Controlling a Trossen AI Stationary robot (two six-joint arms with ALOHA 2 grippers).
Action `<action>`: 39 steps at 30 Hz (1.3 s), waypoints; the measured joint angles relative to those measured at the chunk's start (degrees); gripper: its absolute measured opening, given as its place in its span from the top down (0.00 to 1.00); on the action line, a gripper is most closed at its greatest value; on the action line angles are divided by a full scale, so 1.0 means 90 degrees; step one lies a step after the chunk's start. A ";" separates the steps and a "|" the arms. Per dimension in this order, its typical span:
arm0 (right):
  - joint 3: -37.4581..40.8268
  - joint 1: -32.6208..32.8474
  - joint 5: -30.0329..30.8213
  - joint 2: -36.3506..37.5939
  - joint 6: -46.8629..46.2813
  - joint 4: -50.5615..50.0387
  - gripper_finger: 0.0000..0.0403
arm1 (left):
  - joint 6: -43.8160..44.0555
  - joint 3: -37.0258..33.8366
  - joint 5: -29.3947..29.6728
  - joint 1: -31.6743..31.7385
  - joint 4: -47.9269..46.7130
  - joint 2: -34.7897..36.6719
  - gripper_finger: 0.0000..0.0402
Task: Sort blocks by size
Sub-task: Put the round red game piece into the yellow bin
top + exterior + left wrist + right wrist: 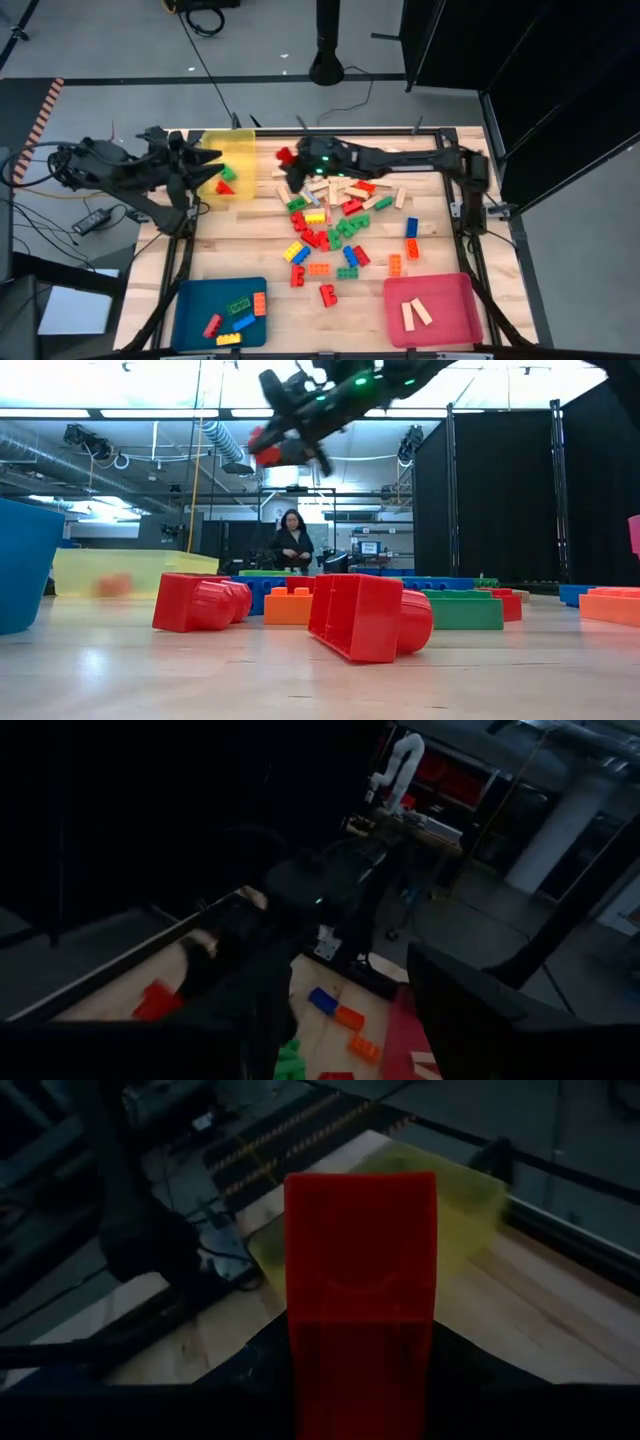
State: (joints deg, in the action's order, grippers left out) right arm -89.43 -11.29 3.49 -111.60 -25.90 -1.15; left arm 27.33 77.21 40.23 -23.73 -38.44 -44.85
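My right gripper (pixel 289 157) reaches from the table's right toward the far left and is shut on a red studded block (pixel 284 155), just right of the yellow tray (pixel 240 150). In the low view the block (pixel 262 450) is high above the table. The block fills the middle of the right wrist view (pixel 360 1280). My left gripper (pixel 205 160) is open and empty over the yellow tray's left edge. A red block (pixel 222 187) and a green block (pixel 228 173) lie in the yellow tray. Many loose blocks (pixel 335 215) lie on the table's middle. My right gripper pinches the red block between its two fingers at the block's near end (pixel 360 1380). The block's free end sticks out forward past the fingertips. The fingers come from the table's right, slanting down. The block is lifted clear of the table.
A blue tray (pixel 190 300) with several blocks stands at the near left. A pink tray (pixel 455 290) with two wooden bars (pixel 415 313) stands at the near right. Red blocks (pixel 365 615) lie close to the low camera. A person (pixel 291 540) stands beyond the table.
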 joint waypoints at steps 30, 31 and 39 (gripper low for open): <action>-0.4726 -0.0090 -0.0678 -0.4790 -0.0325 0.0805 0.64 | -0.0179 -0.0010 -0.0026 0.0000 -0.0022 -0.0009 0.48; -0.4726 -0.0085 -0.0678 -0.4793 -0.0336 0.0736 0.64 | -0.0179 -0.0010 -0.0026 0.0000 -0.0024 -0.0009 0.48; -0.4729 -0.0082 -0.0506 -0.4790 0.0190 0.0830 0.64 | -0.0230 -0.0010 -0.0024 0.0000 -0.0053 -0.0009 0.48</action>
State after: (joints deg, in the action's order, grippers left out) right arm -131.98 -12.03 -1.06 -154.71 -24.19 6.32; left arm 25.26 77.12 40.01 -23.73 -38.92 -44.93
